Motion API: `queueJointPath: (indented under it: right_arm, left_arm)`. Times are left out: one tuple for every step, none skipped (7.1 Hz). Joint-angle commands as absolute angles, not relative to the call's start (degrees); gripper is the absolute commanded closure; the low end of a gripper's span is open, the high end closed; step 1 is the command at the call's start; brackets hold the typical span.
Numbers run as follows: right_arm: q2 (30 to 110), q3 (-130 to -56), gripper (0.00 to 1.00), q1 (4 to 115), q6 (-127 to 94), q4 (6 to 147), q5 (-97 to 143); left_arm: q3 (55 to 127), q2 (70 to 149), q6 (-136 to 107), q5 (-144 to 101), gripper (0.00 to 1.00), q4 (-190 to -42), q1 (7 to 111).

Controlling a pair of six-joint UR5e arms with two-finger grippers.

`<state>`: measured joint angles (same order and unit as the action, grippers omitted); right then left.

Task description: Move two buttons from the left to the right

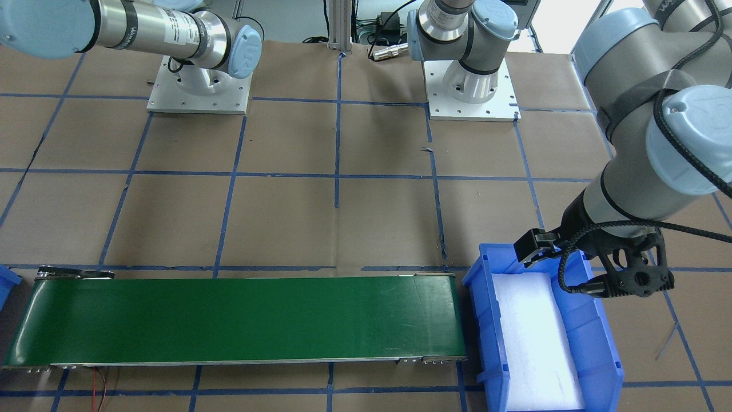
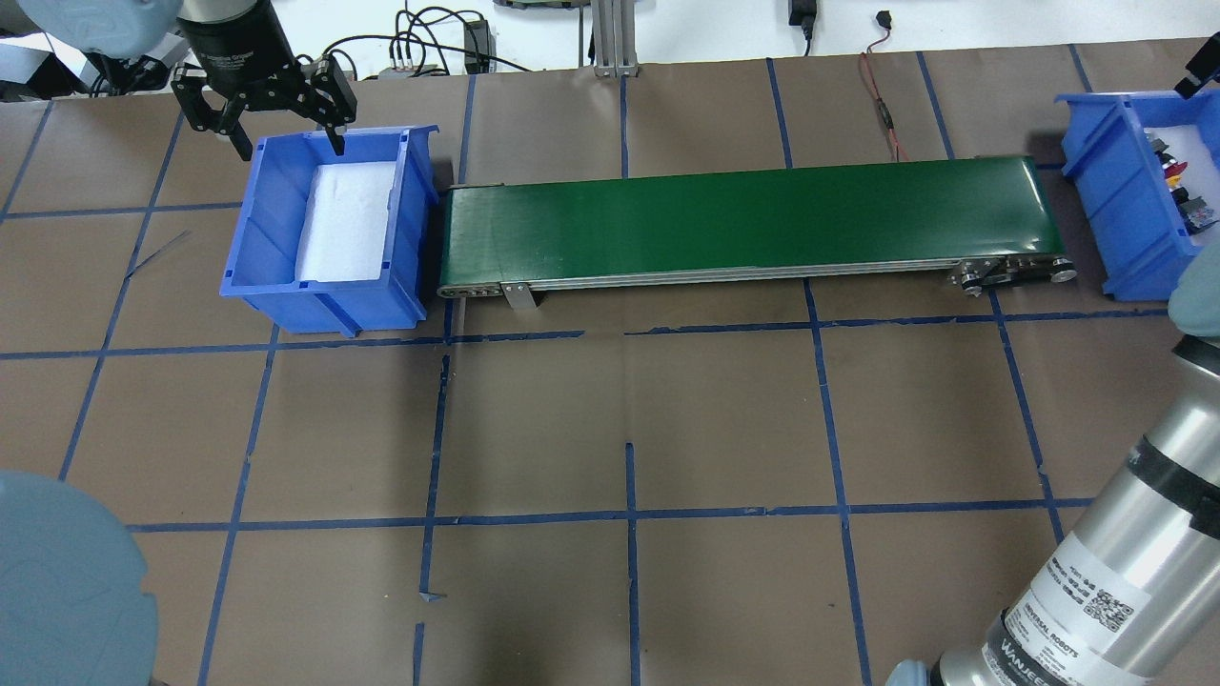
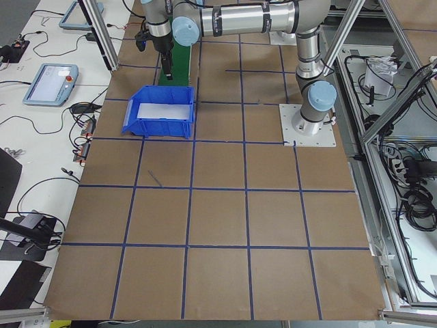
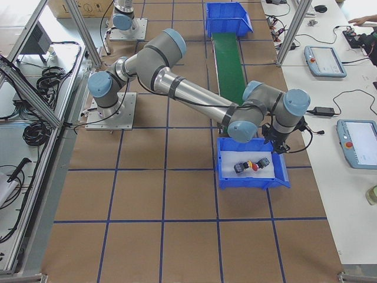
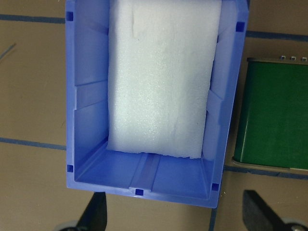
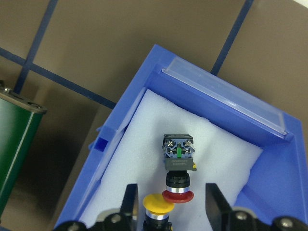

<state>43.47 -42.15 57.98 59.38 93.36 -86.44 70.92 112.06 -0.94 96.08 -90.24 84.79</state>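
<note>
A long green conveyor belt (image 2: 743, 224) lay between two blue plastic bins: the left gripper (image 2: 286, 148) hung wide open, empty, over the left bin (image 2: 262, 248), the right gripper (image 6: 172, 204) half open, empty, over the right bin (image 6: 284, 168), which held the red-capped push-button (image 6: 178, 168) and yellow-capped push-button (image 6: 158, 204).

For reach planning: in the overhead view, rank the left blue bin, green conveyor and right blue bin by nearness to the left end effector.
1. Left blue bin: right at the left end effector, view's left.
2. Green conveyor: mid-table.
3. Right blue bin: far right edge.
</note>
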Motion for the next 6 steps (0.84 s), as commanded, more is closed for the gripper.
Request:
queueJointPath:
  right_arm:
    - [49.7,-44.5,0.39,63.2,58.9,92.8,-85.2]
    - [50.8,-45.0,0.37,65.7,57.1,93.1,-85.1]
    - [51.6,-45.1,0.33,68.5,53.4,93.6,-82.3]
    - [51.9,-45.1,0.26,72.0,47.0,94.0,-81.6]
    - [52.3,-45.2,0.12,75.5,42.8,94.1,-81.6]
    - [53.7,-46.2,0.12,79.3,37.8,93.9,-81.7]
  left_arm:
    - [70.9,112.1,-1.0,96.1,0.00,-90.3,84.7]
    - [71.1,112.1,-1.0,96.1,0.00,-90.3,84.7]
    - [70.9,112.1,-1.0,96.1,0.00,-90.3,84.7]
    - [70.8,112.1,-1.0,96.1,0.00,-90.2,84.6]
    - [70.8,112.1,-1.0,96.1,0.00,-90.3,84.6]
    - [70.9,112.1,-1.0,96.1,0.00,-90.3,84.6]
